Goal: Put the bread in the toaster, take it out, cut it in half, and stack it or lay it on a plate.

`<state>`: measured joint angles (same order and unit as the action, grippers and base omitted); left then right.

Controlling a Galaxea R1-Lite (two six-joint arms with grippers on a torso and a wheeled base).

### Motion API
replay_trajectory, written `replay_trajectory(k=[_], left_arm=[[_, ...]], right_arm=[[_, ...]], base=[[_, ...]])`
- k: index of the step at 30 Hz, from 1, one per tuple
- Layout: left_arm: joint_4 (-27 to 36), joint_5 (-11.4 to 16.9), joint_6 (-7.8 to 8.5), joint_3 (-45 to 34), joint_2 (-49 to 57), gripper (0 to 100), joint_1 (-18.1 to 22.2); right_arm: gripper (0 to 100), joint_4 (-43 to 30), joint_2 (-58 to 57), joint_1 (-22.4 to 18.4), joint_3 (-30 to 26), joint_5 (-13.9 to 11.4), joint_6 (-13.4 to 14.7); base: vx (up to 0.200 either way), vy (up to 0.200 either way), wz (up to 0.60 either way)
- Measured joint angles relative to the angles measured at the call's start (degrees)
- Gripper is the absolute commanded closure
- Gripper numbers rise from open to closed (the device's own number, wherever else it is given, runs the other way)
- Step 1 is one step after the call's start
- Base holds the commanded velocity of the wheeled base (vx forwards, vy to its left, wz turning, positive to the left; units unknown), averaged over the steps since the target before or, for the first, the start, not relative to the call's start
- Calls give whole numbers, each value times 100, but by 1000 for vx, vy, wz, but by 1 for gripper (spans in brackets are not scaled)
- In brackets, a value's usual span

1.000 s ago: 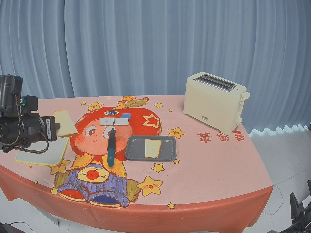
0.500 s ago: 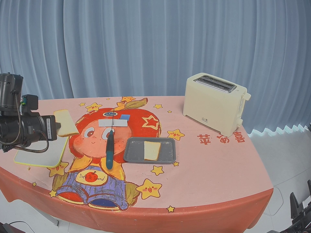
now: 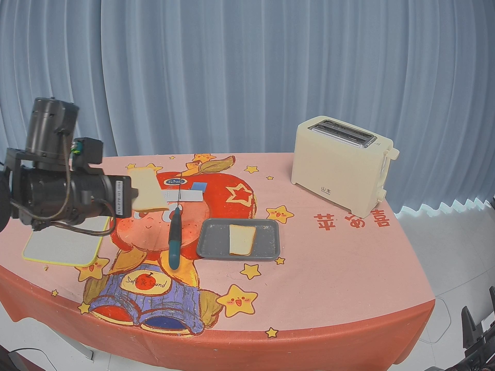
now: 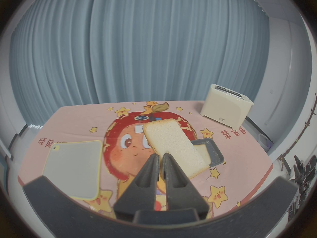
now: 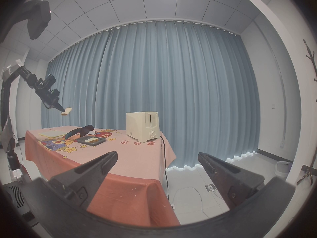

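The bread slice [image 3: 147, 190] hangs tilted in the air above the tabletop [image 3: 330, 264]. The left tool [image 4: 161, 156] pinches it at one edge, fingers closed almost together on it. In the head view the slice sits just left of the blade of the knife [image 3: 175, 233]. The knife lies between the cutting board [image 3: 56, 246] and the grey tray [image 3: 211, 243]. A half slice [image 3: 241, 239] lies flat in the tray. The toaster [image 3: 340, 163] stands well apart, far right. The right tool [image 5: 158, 156] is low beside the tabletop, fingers spread wide, gripping nothing.

Bright even indoor light, soft shadows, fisheye-curved edges, sharp focus
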<state>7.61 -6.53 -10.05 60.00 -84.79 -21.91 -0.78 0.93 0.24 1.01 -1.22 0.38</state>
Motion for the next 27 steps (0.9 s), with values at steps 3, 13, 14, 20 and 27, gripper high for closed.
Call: replay_trajectory(k=[3,13,14,20,27], left_arm=[[5,-27,0,315,-422,100,-234],[38,-57,145,1143,-1646,100,-1028],[38,-60,149,1207,-1734,100,-1050],[40,-57,171,1477,-2130,100,-1089],[38,-55,173,1560,-2472,100,-1084]], right_arm=[[0,-1,0,0,0,0,2],[0,-1,0,0,0,2,0],[0,-1,0,0,0,2,0],[0,-1,0,0,0,0,2],[0,0,0,0,-5,0,2]], base=[[0,0,0],[0,0,0],[0,0,0],[0,0,0],[0,0,0]])
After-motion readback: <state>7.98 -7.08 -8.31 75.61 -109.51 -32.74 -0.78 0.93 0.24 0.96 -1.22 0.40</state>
